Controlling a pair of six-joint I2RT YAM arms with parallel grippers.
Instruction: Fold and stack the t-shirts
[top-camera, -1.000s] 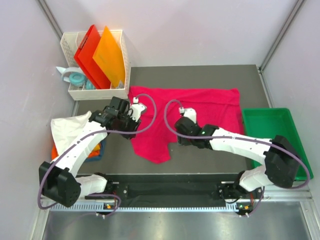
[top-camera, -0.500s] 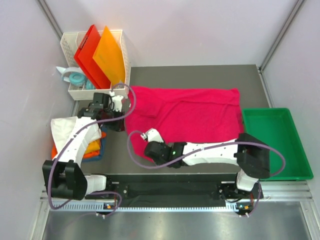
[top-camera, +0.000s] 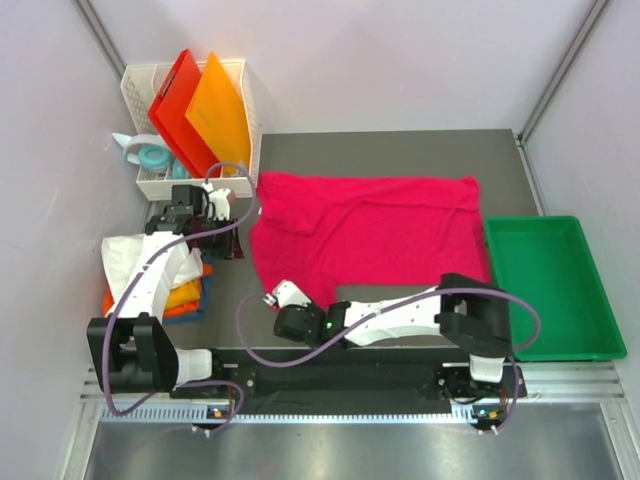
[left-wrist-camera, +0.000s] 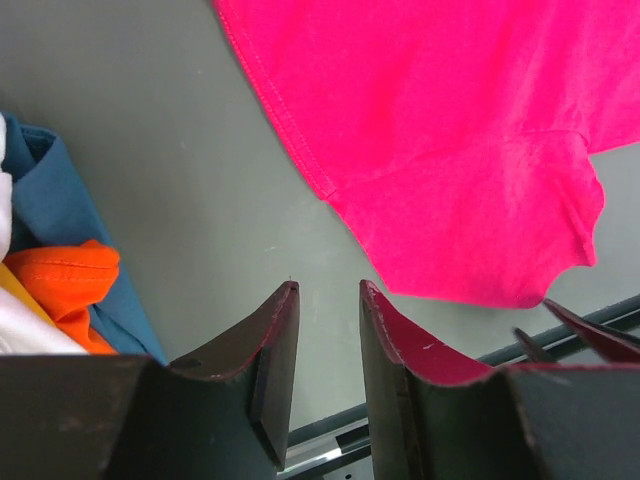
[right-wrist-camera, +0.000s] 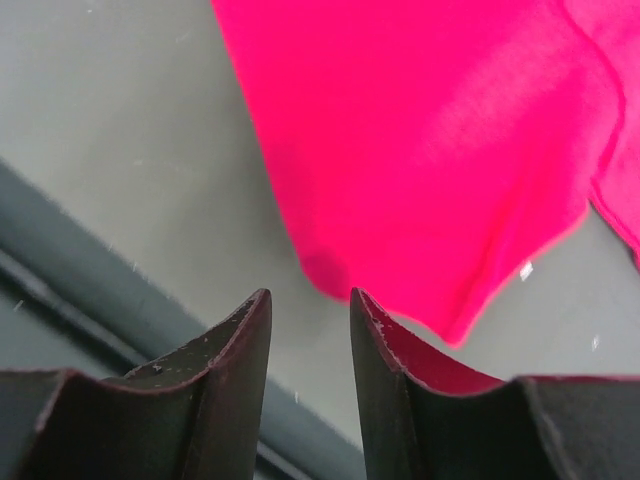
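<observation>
The large crimson-pink cotton t-shirt (top-camera: 385, 225) lies spread open in the middle of the grey matte table (top-camera: 400, 150), probably laid flat so it can be folded. The pile of finished shirts sits at the table's left edge, out of the working area. It is a loose white shirt (top-camera: 130, 258) on top of a folded orange one (left-wrist-camera: 70, 282) and a folded blue one (left-wrist-camera: 52, 210). The left gripper (left-wrist-camera: 328, 292) hovers over bare table between that pile and the pink shirt's left sleeve. Its jaws are a narrow slot apart with nothing between them. The right gripper (right-wrist-camera: 308, 296) is low at the near edge, just off the shirt's near-left corner. Its jaws are also parted and empty, which suggests it is lining up on that corner. The white slatted plastic basket (top-camera: 248, 120) with the rigid red board (top-camera: 172, 108) and the orange board (top-camera: 220, 108) stands at the far left. The green plastic tray (top-camera: 550, 285) stands on the right, and both are untouched. In the earliest picture both grippers were over the cloth and the shirt's near-left part hung down in a bunched point. Since then the left arm has drawn back toward the basket, and the right arm has swept across to the near left while its jaws narrowed. The cloth now lies flatter and broader on that side.
</observation>
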